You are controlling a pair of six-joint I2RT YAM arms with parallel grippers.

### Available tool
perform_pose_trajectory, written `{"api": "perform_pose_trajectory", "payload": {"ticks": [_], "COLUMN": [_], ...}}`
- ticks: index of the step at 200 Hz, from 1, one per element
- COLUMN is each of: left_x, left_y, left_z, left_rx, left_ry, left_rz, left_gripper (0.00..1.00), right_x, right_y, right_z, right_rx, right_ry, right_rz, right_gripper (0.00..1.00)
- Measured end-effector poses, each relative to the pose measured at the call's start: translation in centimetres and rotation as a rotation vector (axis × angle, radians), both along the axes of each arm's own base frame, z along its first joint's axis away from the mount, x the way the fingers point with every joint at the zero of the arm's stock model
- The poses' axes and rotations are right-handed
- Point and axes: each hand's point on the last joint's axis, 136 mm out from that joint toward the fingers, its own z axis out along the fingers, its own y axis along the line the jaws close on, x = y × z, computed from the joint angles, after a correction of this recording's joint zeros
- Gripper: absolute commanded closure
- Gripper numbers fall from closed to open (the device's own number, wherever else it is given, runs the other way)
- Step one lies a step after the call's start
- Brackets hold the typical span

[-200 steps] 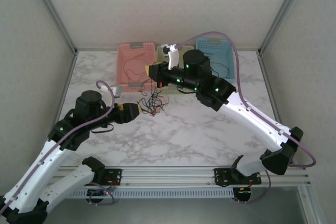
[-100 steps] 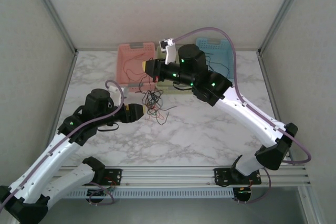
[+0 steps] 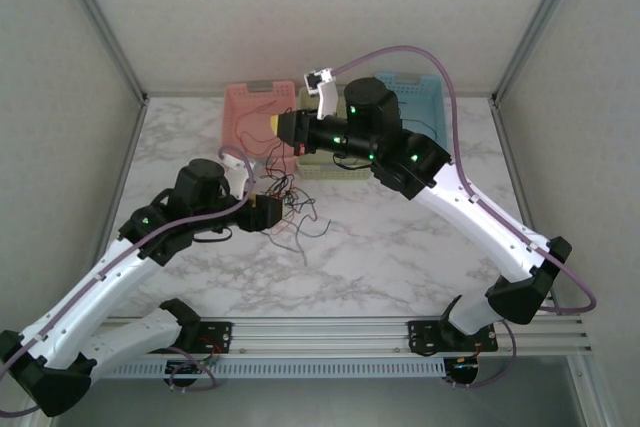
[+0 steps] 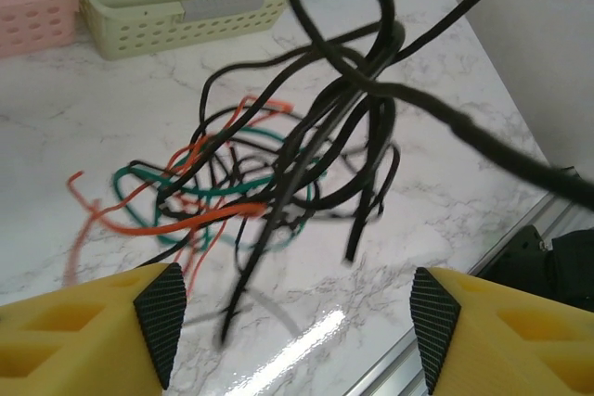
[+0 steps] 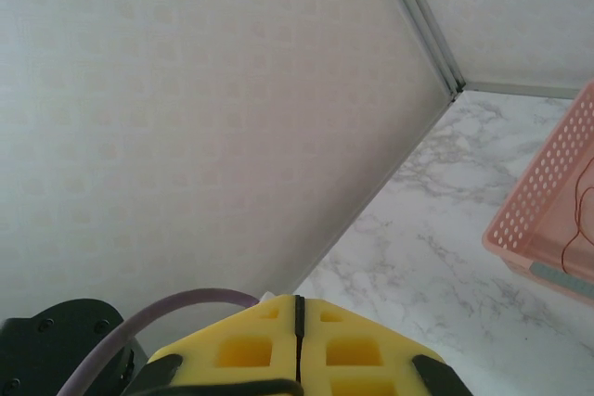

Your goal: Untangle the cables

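A clump of black, red and green cables (image 3: 291, 203) hangs just above the marble table (image 3: 400, 247), in front of the baskets. Black strands rise from it to my right gripper (image 3: 281, 128), which is raised over the pink basket's right edge. In the right wrist view that gripper (image 5: 298, 311) is shut, with a black strand across the base of its fingers. My left gripper (image 3: 268, 213) is held well above the table at the clump's left side. In the left wrist view it (image 4: 297, 322) is open, and the dangling cables (image 4: 288, 169) hang ahead of its pads (image 4: 160, 312) without touching them.
Three baskets line the back edge: pink (image 3: 240, 112) with a few red wires, yellow-green (image 3: 332, 171) and blue (image 3: 428, 97). The right arm reaches over the middle basket. The table's front rail (image 3: 330, 332) lies near the arm bases.
My left arm has moved slightly right, beside the clump. The right gripper has shifted slightly back and up, and the cables have stretched and swung beneath it.
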Motion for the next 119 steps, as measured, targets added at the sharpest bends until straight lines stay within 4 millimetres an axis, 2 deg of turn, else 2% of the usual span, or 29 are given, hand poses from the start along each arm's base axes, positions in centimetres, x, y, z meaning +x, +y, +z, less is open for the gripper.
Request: {"api": "perform_pose_trajectory", "payload": {"ticks": [26,41,56,87,119], "left_x": [-0.4,-0.5,-0.3,0.2,0.8], "left_y": [-0.5,-0.4,-0.4,-0.5,-0.8], "left_z": [-0.2,-0.6,-0.8,-0.7,-0.2], "left_rx": [0.008,0.018,0.019,0.009,-0.018], "left_ry": [-0.016,-0.017,-0.028,-0.054,-0.086], "left_rz": [-0.018,-0.018,-0.010,0.002,0.012], "left_gripper": [0.27,0.29,0.34,0.50,0.59], "right_x": [-0.1,-0.3,-0.6,-1.0,-1.4], "right_y": [0.0,0.1,0.2,0.4,0.5], "right_z": [0.1,0.2,0.2,0.2,0.2], "right_rx": [0.006,0.011,0.019,0.031,0.038], "right_ry": [0.005,0.015,0.032,0.058,0.075], "right_rz": [0.006,0.016,0.032,0.054,0.073], "right_gripper": [1.00,1.00,1.00,1.00,1.00]}}
